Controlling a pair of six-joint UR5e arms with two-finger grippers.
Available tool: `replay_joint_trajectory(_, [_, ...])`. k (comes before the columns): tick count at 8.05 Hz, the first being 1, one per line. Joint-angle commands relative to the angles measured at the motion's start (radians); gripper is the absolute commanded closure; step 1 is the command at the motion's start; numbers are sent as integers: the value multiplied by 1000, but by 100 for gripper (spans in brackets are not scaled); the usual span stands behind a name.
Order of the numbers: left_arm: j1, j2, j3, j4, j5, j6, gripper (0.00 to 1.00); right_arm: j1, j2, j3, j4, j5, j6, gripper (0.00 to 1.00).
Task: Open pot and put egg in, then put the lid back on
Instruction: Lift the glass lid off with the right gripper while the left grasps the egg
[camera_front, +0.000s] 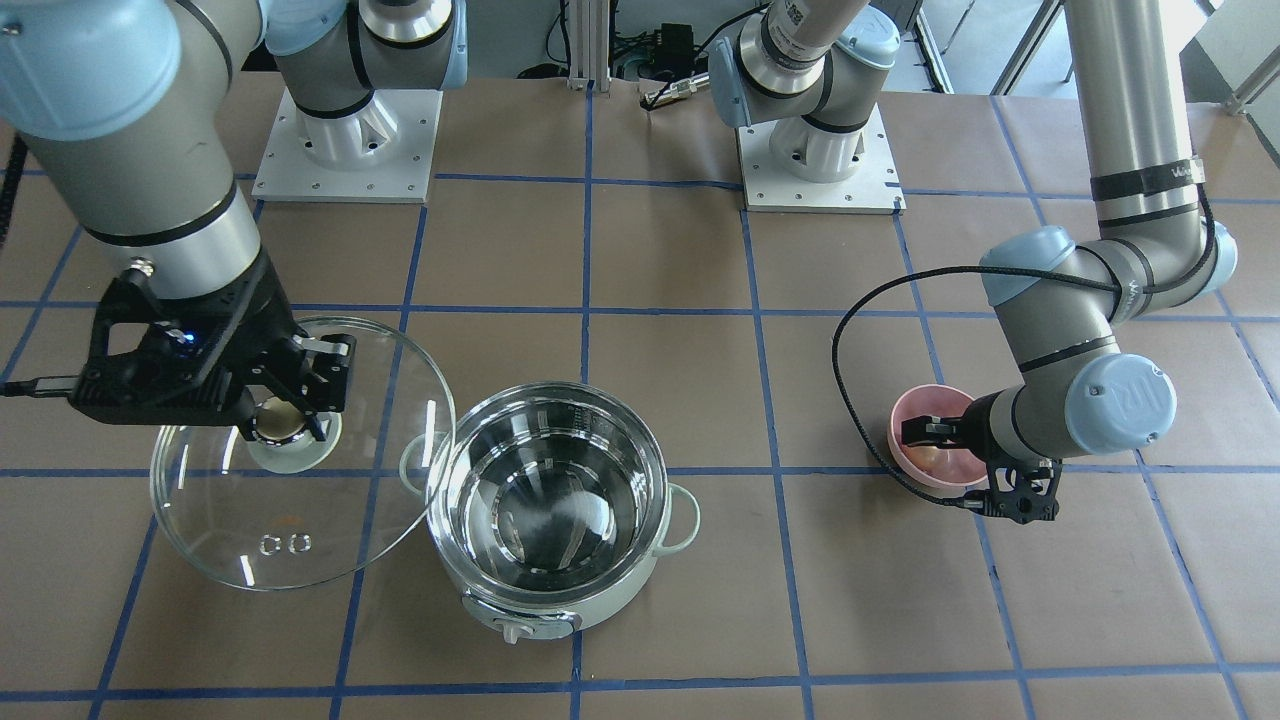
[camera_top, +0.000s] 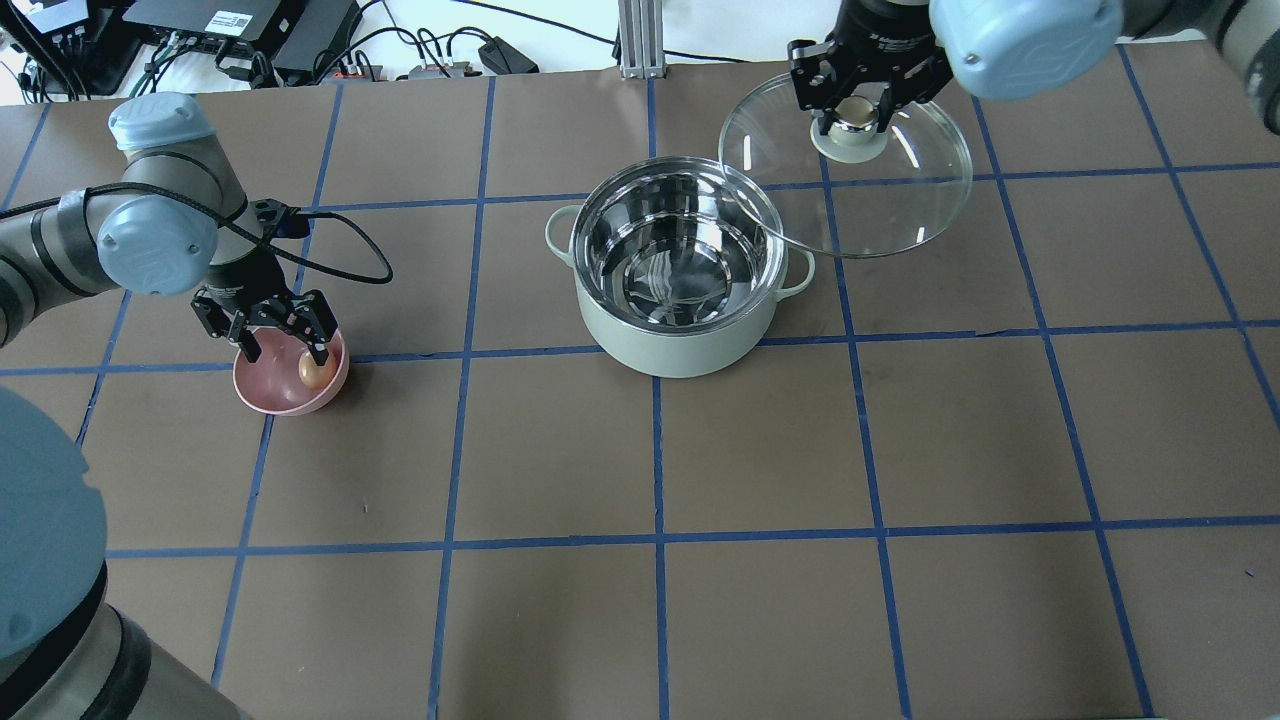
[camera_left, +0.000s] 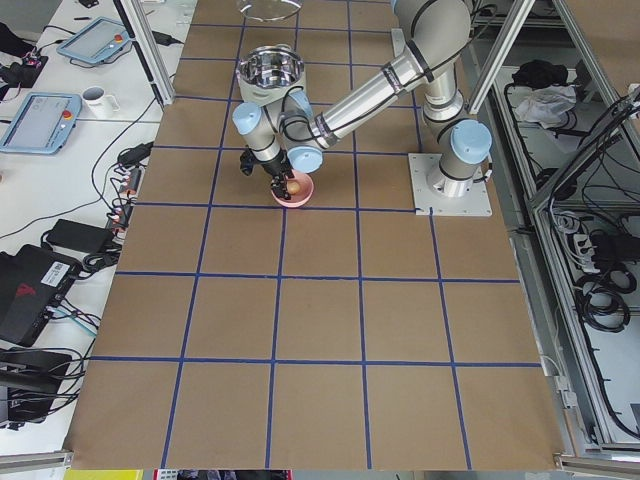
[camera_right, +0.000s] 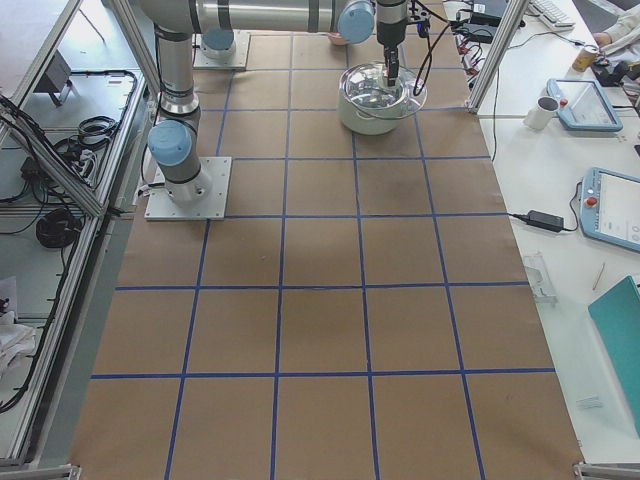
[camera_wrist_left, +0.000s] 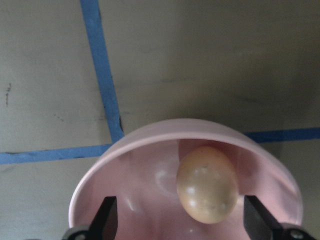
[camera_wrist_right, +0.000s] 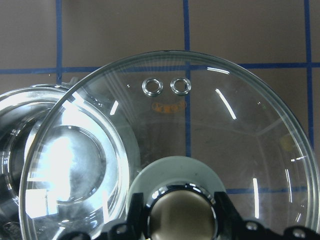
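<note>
The mint-green pot (camera_top: 680, 350) stands open mid-table, its steel inside empty; it also shows in the front view (camera_front: 612, 598). My right gripper (camera_top: 853, 112) is shut on the beige knob (camera_wrist_right: 180, 212) of the glass lid (camera_top: 885, 205) and holds it beside the pot, with its edge overlapping the pot's rim (camera_front: 300, 525). The tan egg (camera_wrist_left: 207, 185) lies in a small pink bowl (camera_top: 268, 400). My left gripper (camera_top: 283, 345) is open, lowered into the bowl with a finger on each side of the egg (camera_top: 312, 371).
Brown paper with blue tape lines covers the table. The arm base plates (camera_front: 345, 150) stand at the robot's side. The left arm's cable (camera_top: 340, 265) loops over the table next to the bowl. Cables and boxes (camera_top: 250, 30) lie beyond the far edge.
</note>
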Motion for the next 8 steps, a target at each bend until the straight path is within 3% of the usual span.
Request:
replay_joint_trajectory(1, [0,-13,-1,9,-18,13,10,-111,-16,1,27,0,-143,100])
replay_joint_trajectory(4, [0,-19,0,7,-18,15,10,-202,-14,8,38,18,-261,100])
replay_joint_trajectory(8, [0,-36,-1,7,-33,16,22,-204,-5,14,36,17,-291,100])
